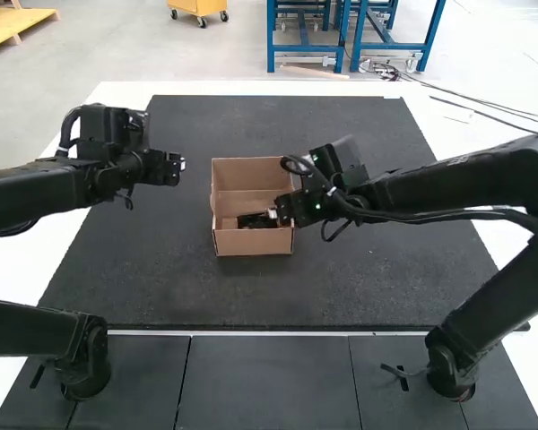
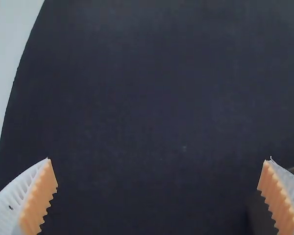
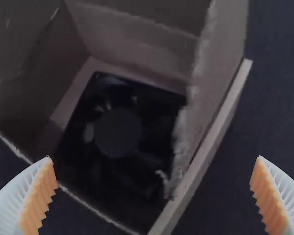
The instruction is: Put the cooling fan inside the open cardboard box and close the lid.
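Note:
An open cardboard box stands in the middle of the black mat, its lid flap upright at the far side. The black cooling fan lies flat on the box floor, seen from above in the right wrist view as the fan within the cardboard walls. My right gripper hovers over the box's right edge, open, with nothing between its ribbed fingers. My left gripper hangs to the left of the box, apart from it, open over bare mat, its fingers empty.
The black mat covers most of the table, with white table surface around it. A strip of that white surface shows beside the mat in the left wrist view. Free mat lies in front of the box.

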Action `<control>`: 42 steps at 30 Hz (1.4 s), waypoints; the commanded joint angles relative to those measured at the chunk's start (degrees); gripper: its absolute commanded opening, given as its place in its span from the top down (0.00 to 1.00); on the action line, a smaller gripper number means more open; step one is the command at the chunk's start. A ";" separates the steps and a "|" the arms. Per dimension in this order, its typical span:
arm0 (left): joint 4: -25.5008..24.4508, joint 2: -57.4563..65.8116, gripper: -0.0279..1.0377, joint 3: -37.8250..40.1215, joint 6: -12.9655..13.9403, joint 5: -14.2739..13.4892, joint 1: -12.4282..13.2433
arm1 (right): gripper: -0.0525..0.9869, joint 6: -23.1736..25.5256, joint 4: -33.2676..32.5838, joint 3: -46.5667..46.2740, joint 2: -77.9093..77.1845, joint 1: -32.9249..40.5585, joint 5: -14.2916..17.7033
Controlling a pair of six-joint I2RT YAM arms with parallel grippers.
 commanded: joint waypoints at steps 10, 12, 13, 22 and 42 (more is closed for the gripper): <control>0.60 9.26 0.06 12.50 0.66 0.67 -2.10 | 0.08 -0.74 0.07 2.01 -6.85 -2.41 -0.13; 0.60 10.58 0.06 13.91 0.74 0.67 -2.89 | 0.08 -1.62 -0.89 3.42 -7.29 -3.12 -0.22; 0.52 11.19 0.06 14.53 0.74 0.67 -3.24 | 0.08 -1.79 -1.42 4.29 -7.38 -3.38 -0.22; 0.08 15.85 0.06 19.10 1.62 0.76 -6.76 | 0.08 -6.63 -14.34 14.40 -7.29 -6.72 -0.31; -9.77 17.26 0.06 21.47 5.23 1.46 -12.03 | 0.08 -8.74 -29.11 25.39 -7.47 -12.35 -6.37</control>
